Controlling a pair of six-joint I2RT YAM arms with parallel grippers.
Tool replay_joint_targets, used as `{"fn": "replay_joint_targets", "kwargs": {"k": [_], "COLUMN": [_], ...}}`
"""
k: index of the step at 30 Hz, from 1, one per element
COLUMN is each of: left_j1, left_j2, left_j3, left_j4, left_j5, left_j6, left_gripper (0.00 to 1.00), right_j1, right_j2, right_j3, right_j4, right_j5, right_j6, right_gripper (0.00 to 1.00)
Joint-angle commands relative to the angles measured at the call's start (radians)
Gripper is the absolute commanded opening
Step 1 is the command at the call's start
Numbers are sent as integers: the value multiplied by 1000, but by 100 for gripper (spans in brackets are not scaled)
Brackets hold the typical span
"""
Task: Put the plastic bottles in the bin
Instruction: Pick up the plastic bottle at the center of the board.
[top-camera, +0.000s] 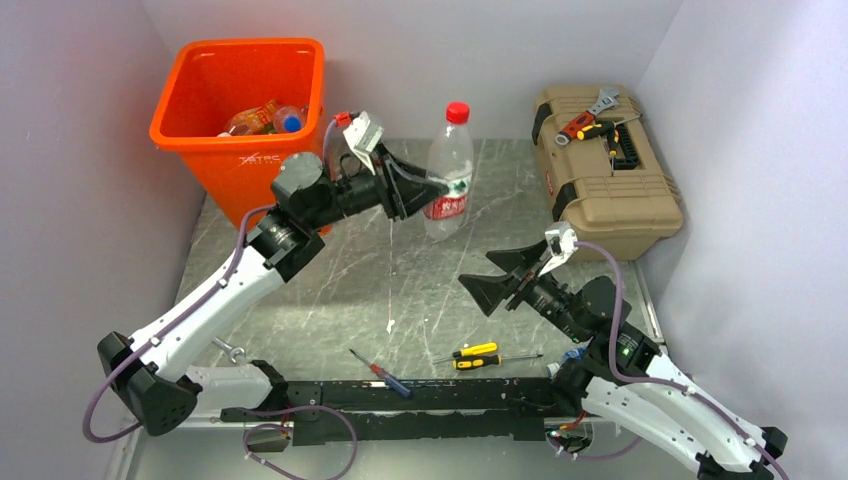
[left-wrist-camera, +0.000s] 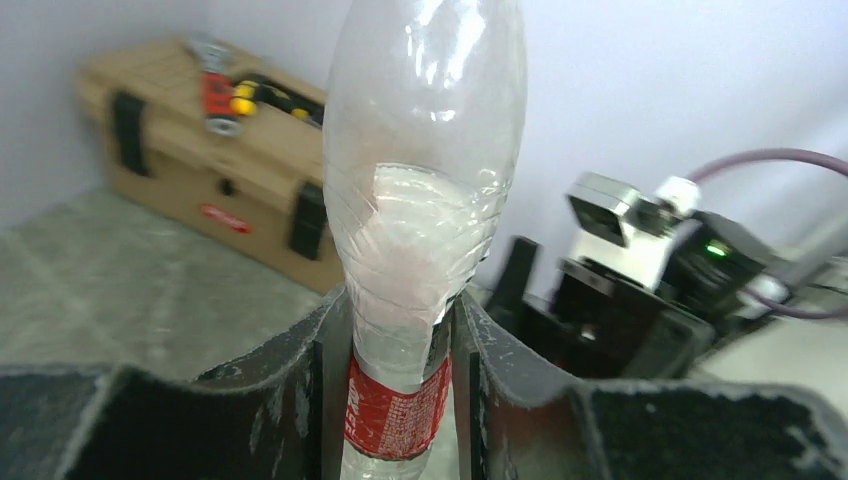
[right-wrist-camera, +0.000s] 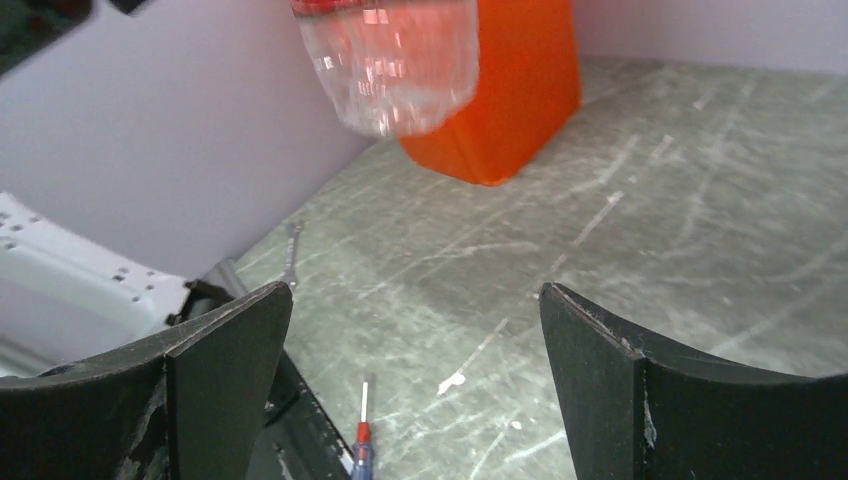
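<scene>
Near the middle of the far half of the table (top-camera: 350, 290), the left gripper (top-camera: 432, 188) is clamped on one plastic bottle (top-camera: 450, 160). Its two dark fingers (left-wrist-camera: 300, 400) press the bottle from both sides at the red label, low on the body. The bottle stands upright, with its red cap on top, and it looks empty and a little crushed in the left wrist view. From the right wrist camera its base (right-wrist-camera: 390, 70) seems to hang clear of the table surface, with the bin (right-wrist-camera: 510, 90) behind it. The orange bin (top-camera: 240, 50) is in the far left corner, just beside the left arm, and it is apart from the held bottle. Several other bottles (top-camera: 265, 118) lie inside it. The right gripper (top-camera: 503, 275) is to the right of the bottle and nearer to the arm bases; its jaws are spread wide and hold nothing. A tan toolbox (top-camera: 610, 195) sits at the far right with some tools on its lid. Three screwdrivers (top-camera: 475, 355) lie on the table near the arm bases.
</scene>
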Motion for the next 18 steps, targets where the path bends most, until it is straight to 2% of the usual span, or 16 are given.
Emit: {"fn": "replay_joint_targets", "kwargs": {"k": [1, 7, 14, 18], "left_j1": [-6, -9, -27, -46], "left_j2": [-44, -104, -97, -100], "left_j3": [-99, -248, -287, -298], "left_j4": [206, 433, 548, 558], "left_j5": [225, 220, 230, 221], "left_j6": [-276, -436, -498, -490], "left_gripper": [0, 0, 0, 0], "right_j1": [2, 2, 2, 3], "right_j2": [-16, -34, 101, 171], "right_j3": [29, 20, 158, 194], "right_j4": [222, 332, 233, 238], "right_j5": [-184, -155, -178, -203], "right_j6": [-45, 12, -31, -6], "right_gripper": [100, 100, 99, 94]}}
